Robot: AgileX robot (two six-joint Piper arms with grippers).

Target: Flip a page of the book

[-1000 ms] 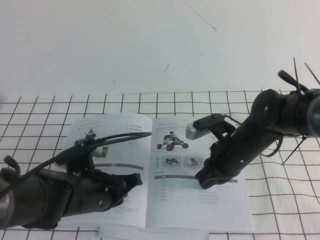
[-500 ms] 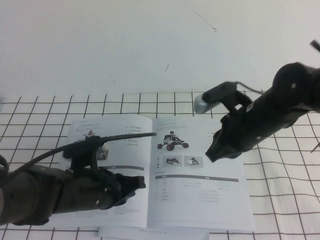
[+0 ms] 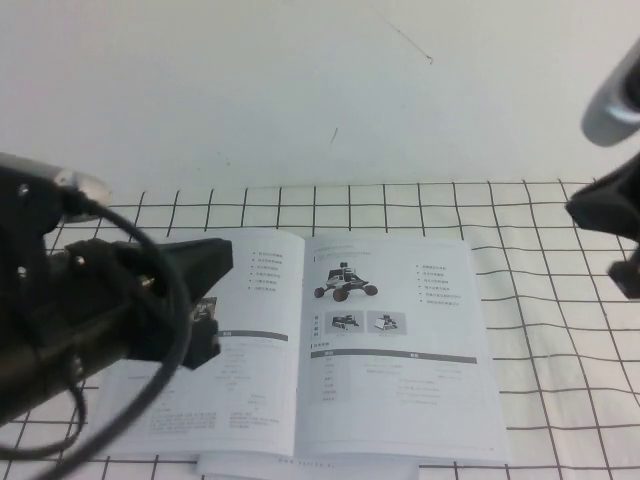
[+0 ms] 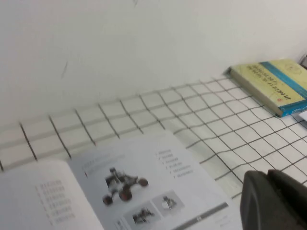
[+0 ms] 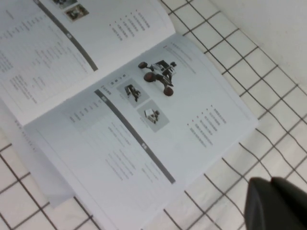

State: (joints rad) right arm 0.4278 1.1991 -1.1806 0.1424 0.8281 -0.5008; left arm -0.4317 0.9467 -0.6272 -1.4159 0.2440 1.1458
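The book (image 3: 330, 345) lies open and flat at the table's (image 3: 560, 330) 6 o'clock edge, thin glossy white leaves with grey bars and small tables. Its right page (image 3: 395, 340), showing a wheeled robot vehicle, rests flat, touched by nothing. The table wears a white cloth with a black grid. The left gripper (image 3: 195, 300), dark and blocky, hangs over the left leaf at 9 o'clock; its fingers are closed. The right gripper (image 3: 615, 235) hangs at 3 o'clock, clear of the book, fingers closed on nothing.
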